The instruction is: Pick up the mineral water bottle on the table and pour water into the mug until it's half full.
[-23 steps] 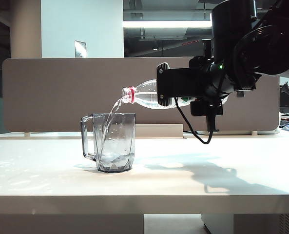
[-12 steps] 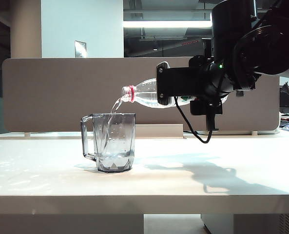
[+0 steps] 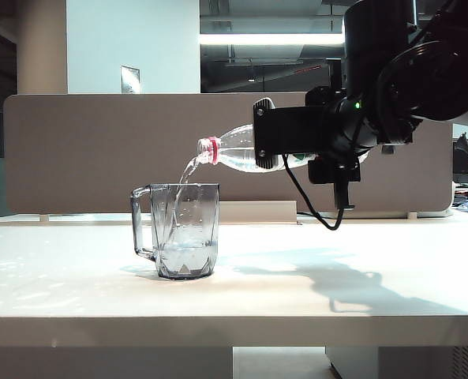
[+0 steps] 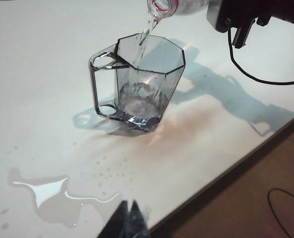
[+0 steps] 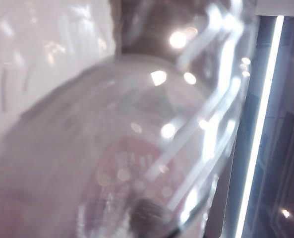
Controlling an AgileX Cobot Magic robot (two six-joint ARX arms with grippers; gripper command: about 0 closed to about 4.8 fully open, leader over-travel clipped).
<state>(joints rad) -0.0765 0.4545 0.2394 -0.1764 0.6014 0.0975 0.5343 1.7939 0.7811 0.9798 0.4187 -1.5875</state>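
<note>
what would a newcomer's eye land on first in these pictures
First, the mineral water bottle, held nearly level by the right gripper above the mug, with a thin stream of water falling in. Next, a spilled puddle on the table near the left gripper.

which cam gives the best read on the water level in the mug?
Exterior view: side-on through the clear mug, so the water shows low in it. Left wrist view looks down into the mug, level hard to judge. Right wrist view shows only the blurred bottle in the right gripper, no mug.
</note>
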